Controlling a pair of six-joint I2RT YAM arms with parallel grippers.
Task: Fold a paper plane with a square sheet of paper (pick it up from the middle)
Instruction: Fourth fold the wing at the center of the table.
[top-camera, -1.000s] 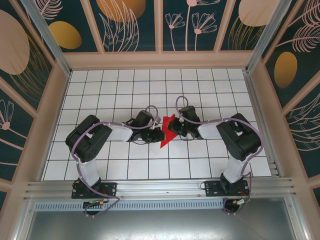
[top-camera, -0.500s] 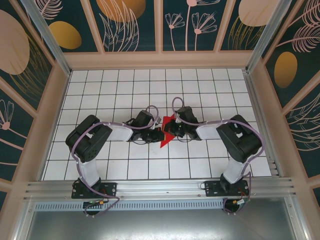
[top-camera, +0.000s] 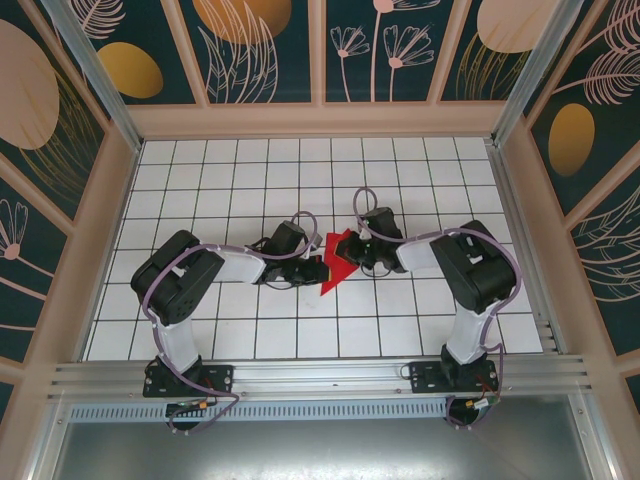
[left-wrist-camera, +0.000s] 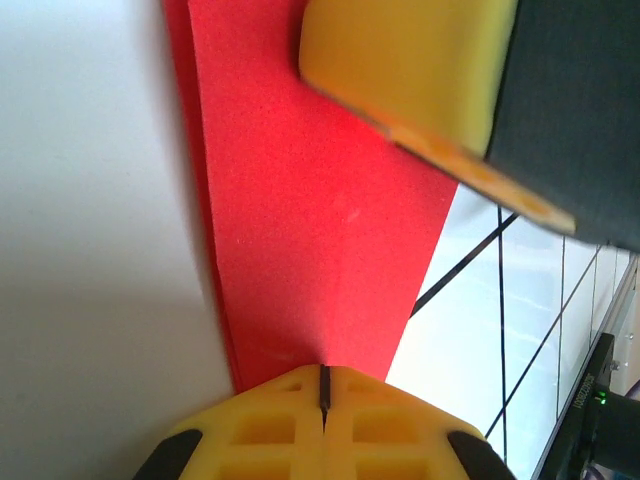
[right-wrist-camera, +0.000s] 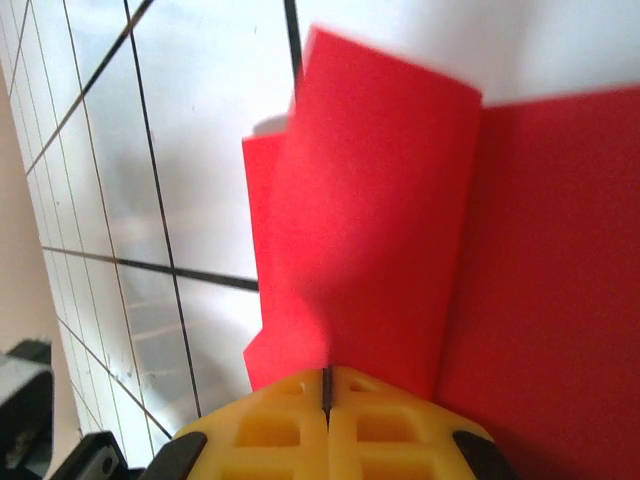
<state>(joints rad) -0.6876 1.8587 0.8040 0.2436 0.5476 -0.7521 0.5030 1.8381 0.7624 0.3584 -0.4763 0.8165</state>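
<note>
While both arms meet over the middle of the gridded table (top-camera: 250, 170), the square sheet of paper (top-camera: 336, 262) lies between them as a layered red shape, creased and much like a dart. The left gripper (left-wrist-camera: 323, 385) has its yellow fingers pressed together on one edge of the red paper. The right gripper (right-wrist-camera: 326, 385) pinches the opposite side, where a folded flap stands up beside a flatter panel. At least one fold is in, judging by the doubled edge in the left wrist view and the overlapping panel in the right wrist view. A narrow pointed body shows already, so much of the folding looks done. The paper touches the tabletop.
</note>
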